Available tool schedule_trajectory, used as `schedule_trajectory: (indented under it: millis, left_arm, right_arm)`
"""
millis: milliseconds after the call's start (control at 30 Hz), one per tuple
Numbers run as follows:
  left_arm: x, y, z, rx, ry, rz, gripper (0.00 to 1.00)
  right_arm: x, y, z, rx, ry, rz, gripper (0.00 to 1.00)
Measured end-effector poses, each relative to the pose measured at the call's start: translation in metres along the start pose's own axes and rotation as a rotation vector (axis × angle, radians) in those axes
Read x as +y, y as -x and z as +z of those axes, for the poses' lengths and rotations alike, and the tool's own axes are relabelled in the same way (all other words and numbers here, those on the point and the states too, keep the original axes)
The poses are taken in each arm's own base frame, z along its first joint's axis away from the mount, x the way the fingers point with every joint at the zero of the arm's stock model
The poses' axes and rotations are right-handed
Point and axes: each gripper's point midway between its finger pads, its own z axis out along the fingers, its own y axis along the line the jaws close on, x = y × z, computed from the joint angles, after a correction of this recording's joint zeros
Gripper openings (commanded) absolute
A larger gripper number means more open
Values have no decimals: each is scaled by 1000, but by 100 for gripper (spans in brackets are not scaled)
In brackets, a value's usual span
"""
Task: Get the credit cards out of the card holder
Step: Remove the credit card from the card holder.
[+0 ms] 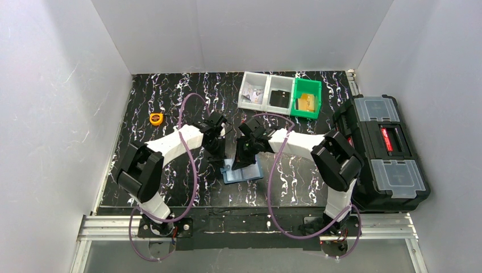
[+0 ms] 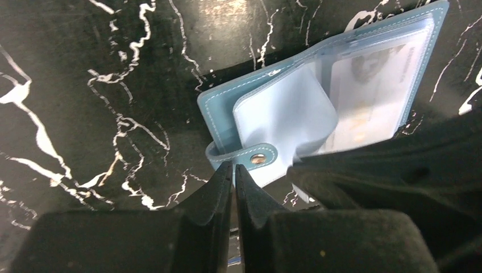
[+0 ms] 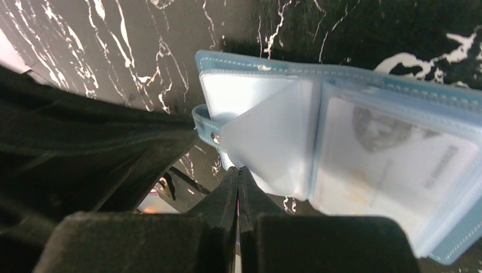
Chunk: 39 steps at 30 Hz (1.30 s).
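Observation:
The dusty-blue card holder [image 1: 244, 173] lies open on the black marbled table between my two grippers. Its clear sleeves hold a pale card with a face on it [image 2: 369, 85], which also shows in the right wrist view [image 3: 392, 153]. My left gripper [image 2: 234, 166] is shut, its tips touching the holder's snap strap [image 2: 256, 157] at the near-left edge; whether it pinches the strap is unclear. My right gripper [image 3: 239, 169] is shut on the corner of one clear sleeve [image 3: 273, 142], which is lifted and curved up from the holder [image 3: 341, 77].
Two clear bins [image 1: 266, 91] and a green bin [image 1: 307, 98] stand at the back. A black toolbox [image 1: 386, 151] sits at the right edge. A yellow tape measure [image 1: 156, 118] lies at the back left. White walls surround the table.

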Motion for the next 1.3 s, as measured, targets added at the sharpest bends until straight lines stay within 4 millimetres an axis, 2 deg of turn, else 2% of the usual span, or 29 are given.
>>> schedule_trajectory:
  millis: [133,367,567,833,967,1133,1300]
  left_arm:
    - [6,-1,-9,-7,30,9,10]
    - [10,-4,-23,-16,49,14,11]
    - [2,5,-42,-61,22,23,11]
    - [-17,10,-50,-60,-56,32,14]
    - [-31,10,-46,-41,-90,34,14]
    - [-53,7,-28,-3,-111,61,12]
    - [-58,0,-1,51,-93,60,9]
  right_arm:
    - [-2,0,9,15,-9,6,24]
    - [1,1,8,11,-4,3,48]
    - [5,0,4,3,4,-8,59]
    - [11,6,-17,-60,-7,-22,60]
    - [6,9,-33,-111,-35,-24,52]
    - [-22,3,-50,-146,-89,4,36]
    - [-54,-7,-46,-126,-162,35,26]
